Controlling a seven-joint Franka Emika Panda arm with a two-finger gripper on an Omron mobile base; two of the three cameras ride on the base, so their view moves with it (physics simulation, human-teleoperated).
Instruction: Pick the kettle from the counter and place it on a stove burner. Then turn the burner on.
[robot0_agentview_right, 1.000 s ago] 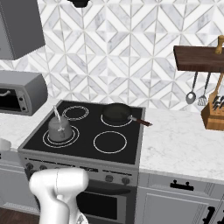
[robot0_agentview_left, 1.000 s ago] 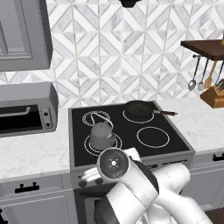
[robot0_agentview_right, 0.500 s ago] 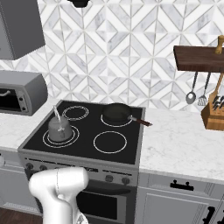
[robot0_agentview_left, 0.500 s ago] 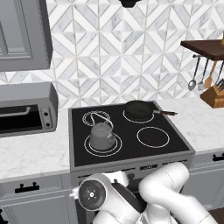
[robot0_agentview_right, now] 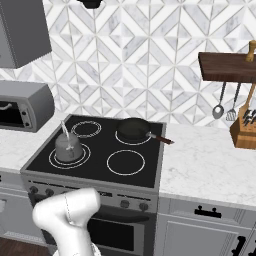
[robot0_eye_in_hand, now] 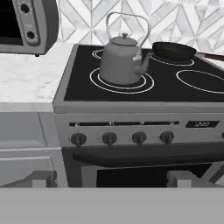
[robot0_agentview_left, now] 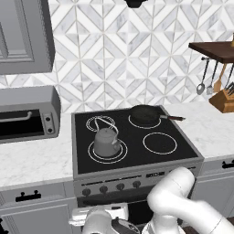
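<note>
The grey kettle (robot0_agentview_left: 106, 141) (robot0_agentview_right: 67, 146) (robot0_eye_in_hand: 120, 61) stands upright on the front-left stove burner (robot0_agentview_left: 98, 157) (robot0_agentview_right: 52, 159) (robot0_eye_in_hand: 94, 78), the largest double ring on the black cooktop. Its spout points toward the front right. My gripper (robot0_eye_in_hand: 111, 178) is open and empty, with its fingertips (robot0_eye_in_hand: 43, 178) far apart. It hangs low in front of the oven door and faces the stove's front panel. Four knobs (robot0_eye_in_hand: 109, 138) line that panel just above the gripper. The white marble counter (robot0_agentview_left: 32, 160) (robot0_eye_in_hand: 26, 83) lies left of the stove.
A black frying pan (robot0_agentview_left: 145, 114) (robot0_agentview_right: 134, 129) (robot0_eye_in_hand: 173, 50) sits on the back-right burner. A grey toaster oven (robot0_agentview_left: 27, 114) (robot0_eye_in_hand: 28, 22) stands on the left counter. A knife block (robot0_agentview_right: 245, 131) and hanging utensils (robot0_agentview_right: 225, 107) are at the right.
My hand has dropped from level with the cooktop's front edge to below the knob panel, drifting left. The kettle and pan have not moved.
</note>
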